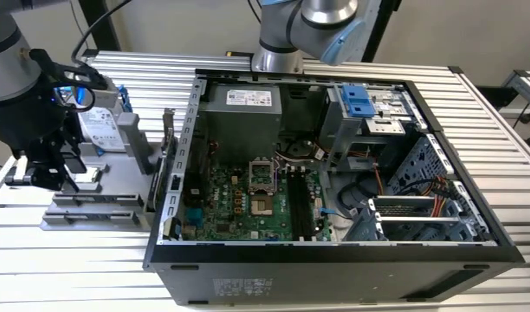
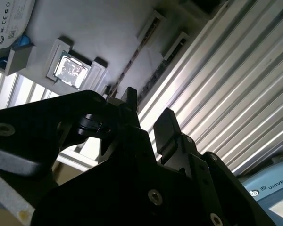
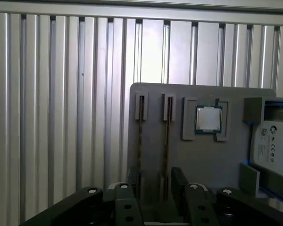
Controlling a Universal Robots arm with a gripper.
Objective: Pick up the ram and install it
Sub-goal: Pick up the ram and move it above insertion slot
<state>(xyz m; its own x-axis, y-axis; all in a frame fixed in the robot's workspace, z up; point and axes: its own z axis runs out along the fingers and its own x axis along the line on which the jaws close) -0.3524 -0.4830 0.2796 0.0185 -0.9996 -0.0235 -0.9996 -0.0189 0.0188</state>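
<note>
Two thin ram sticks stand on edge in the slots of a grey holder plate [image 3: 151, 94]; one ram stick [image 3: 166, 134] runs beside the other [image 3: 140, 136]. One ram stick's edge [image 2: 128, 66] shows as a thin line in the second wrist view. My gripper [image 3: 155, 181] hangs open over the near end of these slots, its black fingers [image 3: 179, 181] apart with nothing held. In the exterior view, the gripper [image 1: 50, 174] is at the left, over the holder plate [image 1: 91, 211] and outside the computer case. Dark memory slots [image 1: 300, 203] lie on the green motherboard.
A square silver processor chip [image 3: 208, 118] sits in a pocket of the holder beside the ram slots. A silver hard drive [image 3: 273, 148] with blue parts stands past it. The open computer case [image 1: 334, 253] fills the middle of the ribbed aluminium table [image 1: 499, 130].
</note>
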